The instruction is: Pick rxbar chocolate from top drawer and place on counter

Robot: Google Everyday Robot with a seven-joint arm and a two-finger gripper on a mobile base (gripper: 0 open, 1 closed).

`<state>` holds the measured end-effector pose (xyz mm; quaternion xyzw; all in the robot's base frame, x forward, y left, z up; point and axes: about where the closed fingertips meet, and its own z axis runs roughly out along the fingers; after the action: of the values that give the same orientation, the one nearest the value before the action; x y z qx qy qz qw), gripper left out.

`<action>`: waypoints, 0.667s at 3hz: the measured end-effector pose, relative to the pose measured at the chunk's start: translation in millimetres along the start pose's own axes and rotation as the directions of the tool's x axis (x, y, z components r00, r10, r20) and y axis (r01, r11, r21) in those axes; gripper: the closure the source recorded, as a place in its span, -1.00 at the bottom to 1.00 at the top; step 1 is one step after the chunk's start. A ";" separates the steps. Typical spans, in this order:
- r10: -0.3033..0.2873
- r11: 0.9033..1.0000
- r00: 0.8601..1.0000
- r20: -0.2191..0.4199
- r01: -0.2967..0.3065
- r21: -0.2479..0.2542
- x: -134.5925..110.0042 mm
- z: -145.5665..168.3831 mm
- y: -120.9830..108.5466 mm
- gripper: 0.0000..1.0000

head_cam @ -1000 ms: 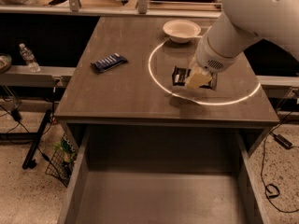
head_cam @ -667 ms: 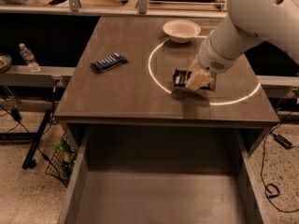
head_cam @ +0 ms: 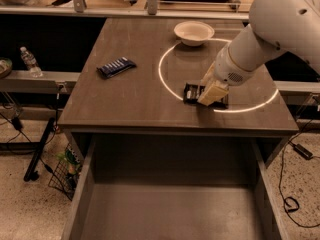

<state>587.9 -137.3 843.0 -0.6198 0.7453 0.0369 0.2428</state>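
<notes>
The rxbar chocolate [head_cam: 192, 92], a flat black wrapper, is at the counter [head_cam: 135, 99] surface, on the near part of the white light ring. My gripper [head_cam: 212, 91] is down on the bar's right half and opening, with a cream fingertip [head_cam: 210, 94] covering part of the wrapper. The white arm comes in from the upper right. The top drawer [head_cam: 170, 209] stands pulled out below the counter's front edge, and its flat bottom shows nothing in it.
A dark blue wrapped bar [head_cam: 116, 67] lies on the counter's left side. A white bowl [head_cam: 194, 32] sits at the back, on the ring's far edge. A water bottle [head_cam: 31, 61] stands on a ledge at the left. Cables and a wire rack are on the floor.
My gripper and the black bar have come down and slightly nearer the counter's front. The bowl, the blue bar and the drawer have not moved.
</notes>
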 end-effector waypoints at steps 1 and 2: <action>-0.019 1.000 0.999 0.050 0.020 -0.018 -2.3 -6.3 9.9 -0.88; -0.026 1.000 0.993 0.116 0.027 -0.009 7.9 -42.5 23.0 -1.00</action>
<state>551.9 -154.3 871.5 -0.6278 0.7213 0.0733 0.2831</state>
